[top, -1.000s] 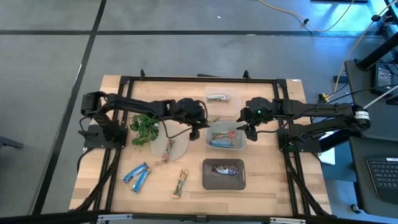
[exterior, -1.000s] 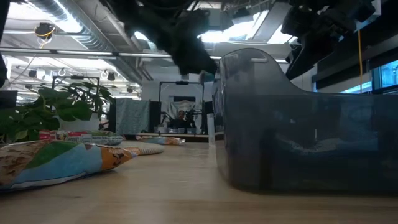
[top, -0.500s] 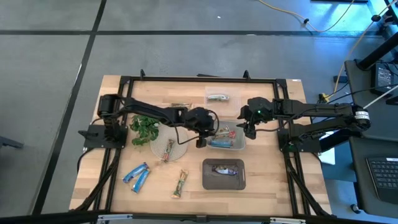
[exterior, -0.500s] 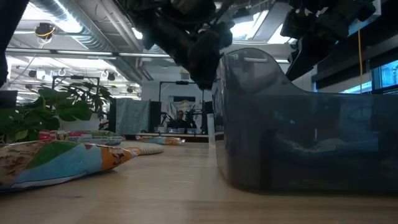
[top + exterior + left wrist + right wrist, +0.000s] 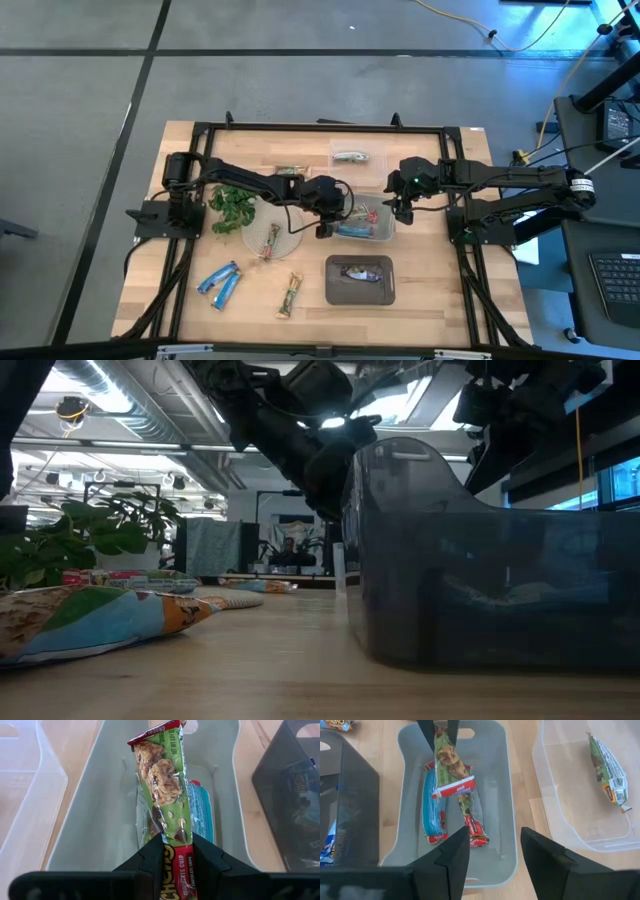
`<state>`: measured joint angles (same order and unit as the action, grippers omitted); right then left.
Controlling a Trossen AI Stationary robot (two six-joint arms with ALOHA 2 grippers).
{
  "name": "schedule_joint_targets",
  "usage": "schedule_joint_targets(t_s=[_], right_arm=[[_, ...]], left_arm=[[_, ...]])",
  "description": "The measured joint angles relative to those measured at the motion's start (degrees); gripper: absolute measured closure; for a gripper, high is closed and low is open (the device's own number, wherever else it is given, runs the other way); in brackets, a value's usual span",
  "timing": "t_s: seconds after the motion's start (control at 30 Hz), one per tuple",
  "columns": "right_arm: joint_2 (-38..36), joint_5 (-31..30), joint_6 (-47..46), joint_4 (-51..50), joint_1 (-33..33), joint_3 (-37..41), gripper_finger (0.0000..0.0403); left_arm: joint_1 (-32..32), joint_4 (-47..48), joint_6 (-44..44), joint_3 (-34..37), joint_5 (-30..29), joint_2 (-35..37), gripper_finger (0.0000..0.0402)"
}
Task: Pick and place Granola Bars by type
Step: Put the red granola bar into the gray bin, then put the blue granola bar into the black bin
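Nearest the lower edge of the high view, a tan bar (image 5: 290, 296) and two blue bars (image 5: 221, 283) lie loose on the bench (image 5: 430, 310), beside a dark tray (image 5: 333, 292) in the lower centre that already holds a dark-silver bar (image 5: 361, 272). Further up, at the centre of the frame, the left gripper (image 5: 170, 841) is seen over the grey bin (image 5: 498, 795), its fingers closed on a green-and-red granola bar (image 5: 162, 780) that hangs into the bin above a blue bar (image 5: 432, 807) and a red-ended one (image 5: 472, 822). Compared with a second ago, the left arm has been carried from beside the bin to a place over it, and in the last half second it has barely shifted; the bar is therefore judged ready to be released. The right gripper (image 5: 490, 852) waits over the bin's right side, fingers partly open and empty. Beyond, in the upper centre, a clear tray (image 5: 338, 148) holds one green bar (image 5: 351, 157).
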<state>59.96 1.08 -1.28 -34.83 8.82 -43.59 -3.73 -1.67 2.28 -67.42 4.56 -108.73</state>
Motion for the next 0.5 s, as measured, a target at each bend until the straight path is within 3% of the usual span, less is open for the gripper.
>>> schedule_joint_targets(t_s=[0.2, 0.5], right_arm=[[0.0, 0.0, 0.04, 0.02, 0.0, 0.0, 0.0224], [0.0, 0.0, 0.2, -0.01, -0.01, 0.0, 0.0224]], left_arm=[[0.0, -0.19, -0.04, 0.0, 0.0, 0.0, 0.0311], [0.26, 3.36, -0.02, -0.04, -0.02, 2.4, 0.0237]])
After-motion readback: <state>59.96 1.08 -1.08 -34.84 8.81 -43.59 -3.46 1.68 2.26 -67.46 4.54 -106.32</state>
